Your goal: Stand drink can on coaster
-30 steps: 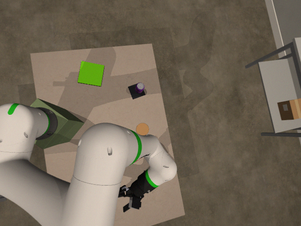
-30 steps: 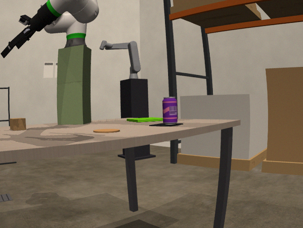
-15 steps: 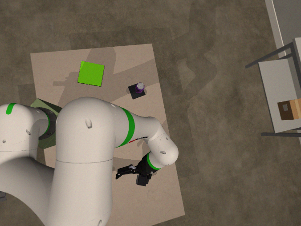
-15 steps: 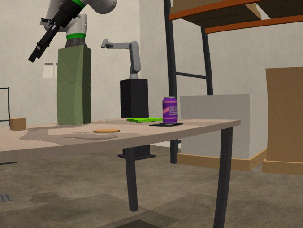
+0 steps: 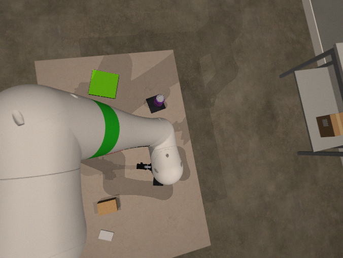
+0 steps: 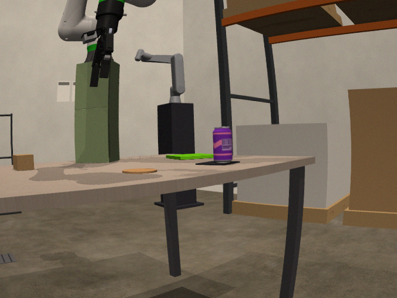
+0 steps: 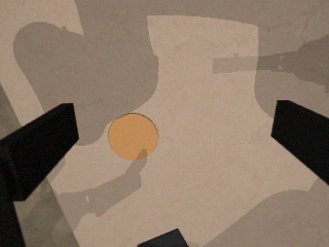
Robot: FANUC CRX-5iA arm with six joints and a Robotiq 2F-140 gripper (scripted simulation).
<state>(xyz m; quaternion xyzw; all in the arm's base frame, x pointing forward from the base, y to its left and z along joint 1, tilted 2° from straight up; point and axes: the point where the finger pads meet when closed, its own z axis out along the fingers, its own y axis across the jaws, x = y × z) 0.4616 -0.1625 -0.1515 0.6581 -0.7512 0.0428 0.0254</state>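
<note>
The purple drink can (image 6: 222, 144) stands upright on a black square coaster (image 6: 217, 163) near the table's right end; both also show in the overhead view, the can (image 5: 159, 99) on the black coaster (image 5: 154, 105). The round cork coaster (image 6: 139, 170) lies flat on the table, apart from the can, with nothing on it. My gripper (image 6: 98, 78) hangs high above the table, open and empty. In the wrist view the cork coaster (image 7: 132, 136) lies below, left of the middle between my spread fingers. My arm hides the cork coaster in the overhead view.
A flat green square (image 5: 103, 83) lies at the table's far side. A tan box (image 5: 107, 205) and a white card (image 5: 105, 235) sit near the other end. A green pedestal (image 6: 96, 112) holds my base. Shelving stands beyond the table.
</note>
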